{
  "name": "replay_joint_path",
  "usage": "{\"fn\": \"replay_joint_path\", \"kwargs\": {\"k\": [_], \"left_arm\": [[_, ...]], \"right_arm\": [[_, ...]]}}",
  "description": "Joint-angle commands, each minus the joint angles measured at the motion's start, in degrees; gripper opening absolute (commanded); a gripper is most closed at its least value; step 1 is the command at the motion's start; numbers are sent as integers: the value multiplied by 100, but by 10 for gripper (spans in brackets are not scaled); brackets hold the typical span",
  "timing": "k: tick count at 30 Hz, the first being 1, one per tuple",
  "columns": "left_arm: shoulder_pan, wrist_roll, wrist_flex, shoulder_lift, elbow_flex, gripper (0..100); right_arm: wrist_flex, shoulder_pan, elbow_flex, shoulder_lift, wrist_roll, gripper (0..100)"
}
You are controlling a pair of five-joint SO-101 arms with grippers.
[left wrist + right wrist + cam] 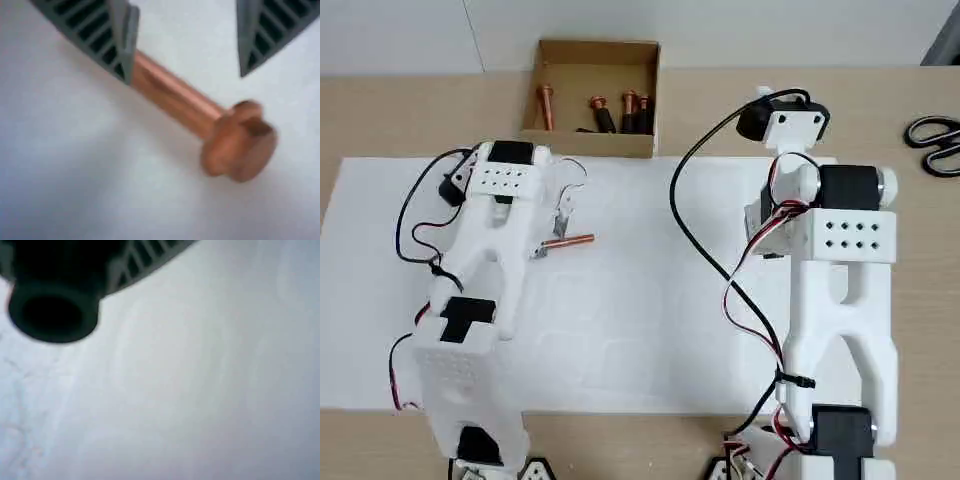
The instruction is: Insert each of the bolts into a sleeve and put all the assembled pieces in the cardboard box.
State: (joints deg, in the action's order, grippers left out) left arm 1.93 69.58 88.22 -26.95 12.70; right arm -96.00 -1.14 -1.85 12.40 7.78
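A copper bolt (200, 112) lies flat on the white sheet (650, 300), with its flanged head (240, 142) pointing away from my left gripper. That left gripper (185, 55) is open and low over the bolt's shaft, one grey finger (112, 35) overlapping the shaft end. From above, the bolt (572, 240) rests just right of the left gripper (552, 230). My right gripper (763, 232) is shut on a black sleeve (52, 315), whose open end faces the camera above the sheet. The cardboard box (535, 95) at the back holds several copper bolts, most of them in black sleeves.
Black-handled scissors (935, 140) lie on the wooden table at the far right. Black and red cables (710, 250) loop from the right arm across the sheet. The sheet's middle, between the two arms, is bare.
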Motion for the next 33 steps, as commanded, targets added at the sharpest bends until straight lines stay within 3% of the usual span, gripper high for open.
{"fn": "replay_joint_path", "kwargs": {"k": [1, 17, 22, 28, 30, 33], "left_arm": [[-62, 35, -273, 0, 48, 134], [-79, 35, -492, -642, 31, 129], [-62, 26, -571, -651, 31, 1], [-53, -9, -563, -633, 101, 6], [-53, -211, -325, -633, 356, 6], [-53, -1134, 352, -633, 1147, 6]], "right_arm": [[13, -22, -35, 242, 62, 4], [13, -13, -35, 224, 70, 4], [13, -13, -35, 224, 70, 4], [13, -13, -35, 224, 70, 4], [13, -13, -35, 224, 70, 4], [13, -13, -35, 224, 70, 4]]}}
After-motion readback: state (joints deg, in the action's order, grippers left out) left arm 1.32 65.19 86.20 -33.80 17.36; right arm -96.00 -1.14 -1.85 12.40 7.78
